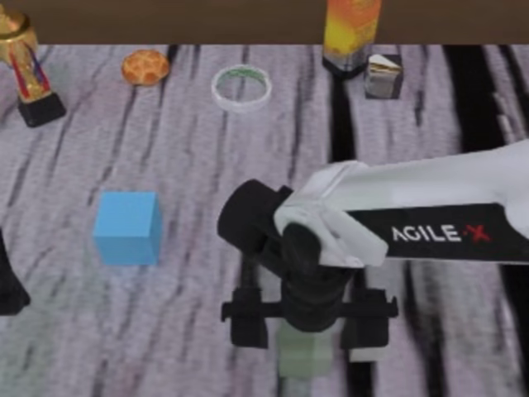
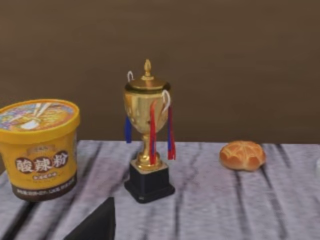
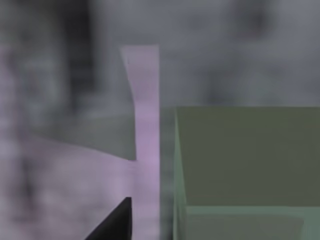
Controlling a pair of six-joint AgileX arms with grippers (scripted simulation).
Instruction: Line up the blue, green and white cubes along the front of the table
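Observation:
The green cube [image 1: 302, 357] sits at the table's [image 1: 190, 331] front edge, between the spread fingers of my right gripper [image 1: 306, 332], which is open and low over it. The right wrist view shows the green cube [image 3: 245, 160] close up, with a gap between it and one dark fingertip [image 3: 116, 222]. An off-white corner, seemingly the white cube [image 1: 368, 355], peeks out under the right-hand finger. The blue cube [image 1: 128, 227] stands alone at the middle left. My left arm [image 1: 7, 285] is parked at the left edge, its gripper open, one finger [image 2: 97, 225] showing.
Along the back stand a gold trophy [image 1: 29, 70], a bread roll [image 1: 145, 66], a white tape ring [image 1: 241, 87], an orange bottle [image 1: 351, 33] and a shiny silver-and-dark block [image 1: 384, 76]. The left wrist view also shows a yellow noodle tub [image 2: 40, 147].

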